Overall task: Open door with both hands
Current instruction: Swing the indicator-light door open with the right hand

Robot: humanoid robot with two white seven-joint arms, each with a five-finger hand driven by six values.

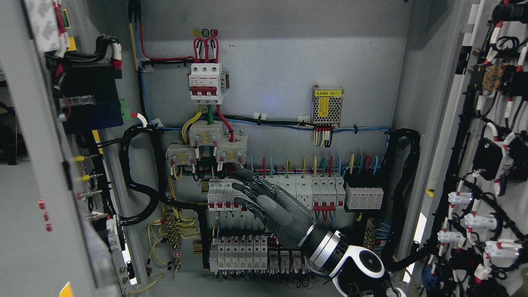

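Observation:
The electrical cabinet stands wide open. Its left door [29, 165] is swung out at the picture's left and its right door [486, 165] at the right, both showing wired inner faces. My right hand [264, 202] comes in from the lower right and hangs in front of the middle row of white breakers [321, 192]. Its grey fingers [247, 189] are spread loosely toward the upper left and hold nothing. Whether they touch the breakers cannot be told. No left arm shows.
A white three-pole breaker [206, 82] with a red switch sits high on the back panel, a yellow-labelled power supply [327, 105] to its right. A lower breaker row [243, 251] lies under my hand. Black cable looms [140, 173] curve along both cabinet sides.

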